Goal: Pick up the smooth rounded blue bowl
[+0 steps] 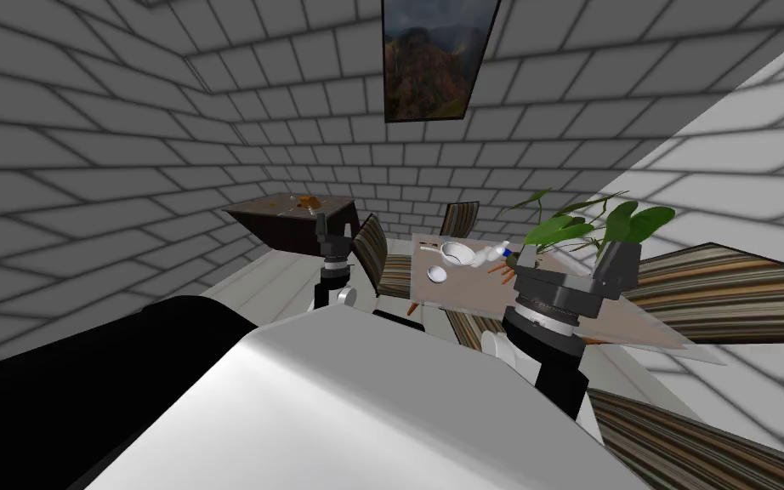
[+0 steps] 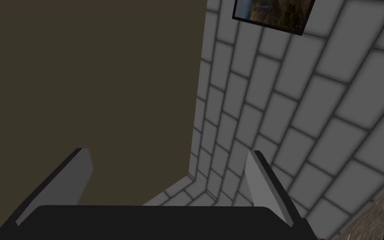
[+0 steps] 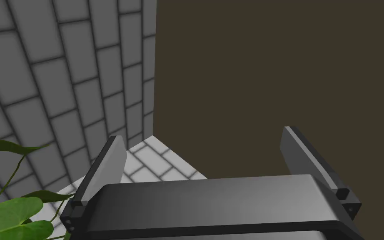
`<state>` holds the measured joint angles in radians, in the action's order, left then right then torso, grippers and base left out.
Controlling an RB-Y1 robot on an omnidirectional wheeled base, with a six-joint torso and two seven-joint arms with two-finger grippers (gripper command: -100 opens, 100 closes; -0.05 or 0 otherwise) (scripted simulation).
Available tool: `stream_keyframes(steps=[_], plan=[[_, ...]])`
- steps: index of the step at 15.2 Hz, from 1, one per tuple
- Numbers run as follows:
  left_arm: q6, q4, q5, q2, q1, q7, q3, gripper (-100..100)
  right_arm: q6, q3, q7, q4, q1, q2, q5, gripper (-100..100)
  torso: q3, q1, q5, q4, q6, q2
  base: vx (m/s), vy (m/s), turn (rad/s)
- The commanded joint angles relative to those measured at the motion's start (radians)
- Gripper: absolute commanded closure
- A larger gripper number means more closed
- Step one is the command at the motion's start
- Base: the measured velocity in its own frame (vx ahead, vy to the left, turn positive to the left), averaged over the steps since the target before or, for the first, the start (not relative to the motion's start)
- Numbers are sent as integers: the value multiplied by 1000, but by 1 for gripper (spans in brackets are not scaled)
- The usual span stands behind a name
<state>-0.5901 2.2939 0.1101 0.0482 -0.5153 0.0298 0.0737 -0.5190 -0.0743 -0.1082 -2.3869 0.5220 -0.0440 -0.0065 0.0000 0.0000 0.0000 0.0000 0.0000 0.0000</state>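
Both arms empty; table (image 1: 467,293) at 1 o'clock.
Fingers spread on left gripper (image 2: 167,153) and right gripper (image 3: 202,135); white bowl (image 1: 457,253) on table, smaller bowl (image 1: 436,273) at its 7 o'clock.

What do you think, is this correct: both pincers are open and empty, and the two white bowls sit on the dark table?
Not quite. The head view shows the larger white bowl and the smaller white bowl on the light table beside the plant, not on the dark table. The left pincer and right pincer are indeed open and empty.
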Motion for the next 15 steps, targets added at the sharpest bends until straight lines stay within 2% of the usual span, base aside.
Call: stream_keyframes(steps=[1, 4, 5, 7, 8, 10, 11, 13, 14, 15], plan=[[0, 0, 0, 0, 0, 0, 0, 0, 0, 0, 9, 26, 1, -36, 18, -100, 0, 0, 0, 0, 0, 0, -14, 12, 88], [0, 0, 0, 0, 0, 0, 0, 0, 0, 2, 33, 89, 3, -96, 62, -100, 1, 1, 0, 0, -1, 2, -38, 32, 197], [0, 0, 0, 0, 0, 0, 0, 0, 0, 2, 33, 89, 3, -96, 62, -100, 1, 2, 0, 0, -1, 3, -41, 39, 120], [0, 0, 0, 0, 0, 0, 0, 0, -1, 4, 55, 149, 4, -144, 104, -100, 1, 3, 1, 1, 0, 3, -41, 50, 160], [0, 0, 0, 0, 0, 0, 0, 0, -1, 4, 55, 149, 4, -144, 104, -100, 2, 3, 1, 1, -1, 3, -38, 46, 150], [0, 0, 0, 0, 0, 0, 0, 0, -1, 7, 81, 212, 6, -195, 155, -100, 1, 3, 1, 1, 0, 3, -32, 59, 243], [0, 0, 0, 0, 0, 0, 0, 0, -1, 7, 81, 221, 6, -195, 155, -100, 1, 4, 1, 0, 0, 3, -32, 57, 130], [0, 0, 0, 0, 0, 0, 0, 0, -1, 11, 112, 284, 8, -250, 208, -100, 1, 4, 1, 0, -1, 3, -33, 59, 263], [0, 0, 0, 0, 0, 0, 0, 0, -1, 11, 112, 304, 8, -250, 215, -100, 1, 4, 1, 0, -1, 2, -26, 56, 220], [0, 0, 0, 0, 0, 0, 0, 0, -1, 14, 128, 339, 9, -279, 242, -100, 1, 3, 1, 0, 0, 2, -22, 55, 204]])
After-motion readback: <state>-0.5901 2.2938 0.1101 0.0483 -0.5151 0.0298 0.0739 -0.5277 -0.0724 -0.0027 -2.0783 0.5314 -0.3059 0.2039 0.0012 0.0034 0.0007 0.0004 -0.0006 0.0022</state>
